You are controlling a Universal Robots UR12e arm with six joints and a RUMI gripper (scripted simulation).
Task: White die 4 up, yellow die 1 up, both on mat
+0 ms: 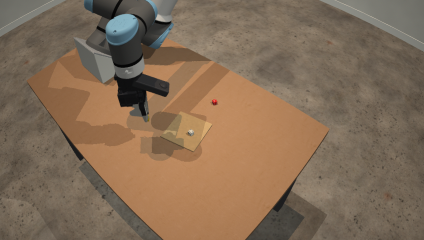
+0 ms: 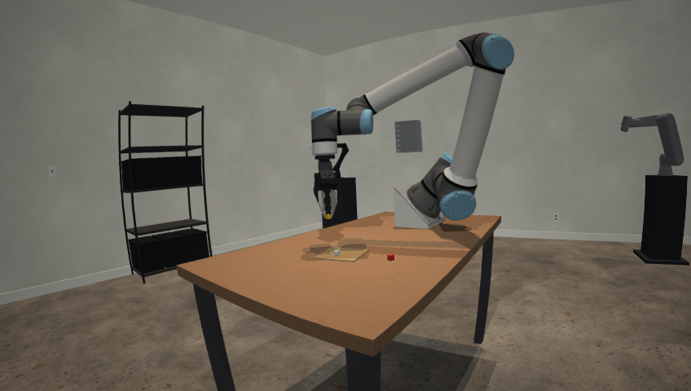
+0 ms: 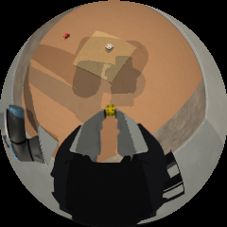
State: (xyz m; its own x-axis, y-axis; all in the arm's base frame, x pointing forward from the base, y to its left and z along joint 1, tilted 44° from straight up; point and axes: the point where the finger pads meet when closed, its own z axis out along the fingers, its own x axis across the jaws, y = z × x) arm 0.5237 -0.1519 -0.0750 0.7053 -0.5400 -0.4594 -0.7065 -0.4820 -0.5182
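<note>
My gripper (image 3: pixel 111 110) is shut on the yellow die (image 3: pixel 111 111) and holds it well above the table, to the left of the mat in the top view (image 1: pixel 147 118). It also shows in the exterior view (image 2: pixel 327 216). The tan mat (image 1: pixel 186 130) lies flat near the middle of the table. The white die (image 1: pixel 190 132) sits flat on the mat; it also shows in the wrist view (image 3: pixel 109 46). The red die (image 1: pixel 214 102) sits on the bare table beyond the mat, apart from it.
The arm's grey base block (image 1: pixel 93 62) stands at the table's far left corner. A black shelf (image 2: pixel 163 188) stands by the wall, away from the table. A second robot arm on a black pedestal (image 2: pixel 663 213) stands at the far right of the room.
</note>
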